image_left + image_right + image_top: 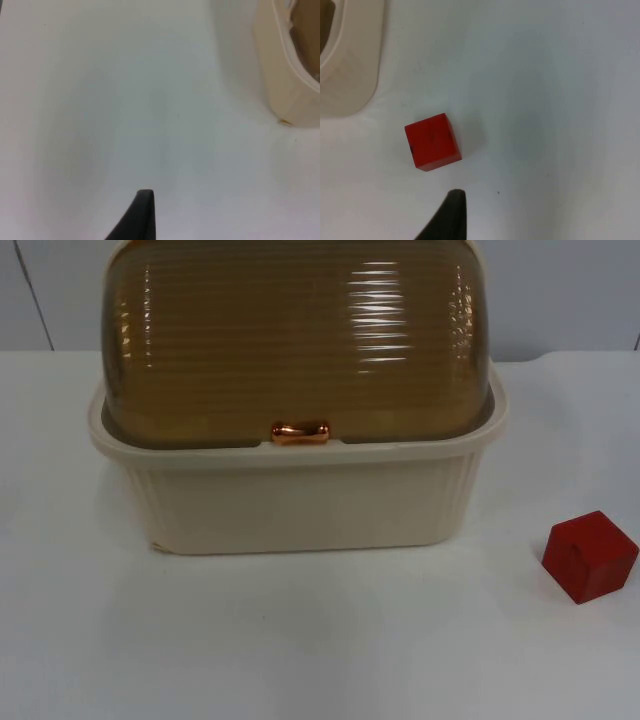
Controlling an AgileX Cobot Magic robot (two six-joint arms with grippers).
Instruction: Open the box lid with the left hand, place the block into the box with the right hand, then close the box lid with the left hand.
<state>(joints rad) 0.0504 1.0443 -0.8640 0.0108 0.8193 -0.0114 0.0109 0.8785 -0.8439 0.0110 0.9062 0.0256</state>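
A cream ribbed box (300,505) stands at the middle of the table. Its amber see-through domed lid (295,340) is down, with a copper handle (300,433) at the front rim. A red block (590,555) lies on the table to the right of the box, apart from it. My left gripper (142,212) hangs over bare table, with a corner of the box (287,75) off to one side. My right gripper (449,212) hovers above the table a short way from the red block (432,141), not touching it, and the box's cream rim (352,65) is further off.
The white table top (320,640) spreads out in front of the box and on both sides. A grey partition wall (560,295) closes off the table behind the box.
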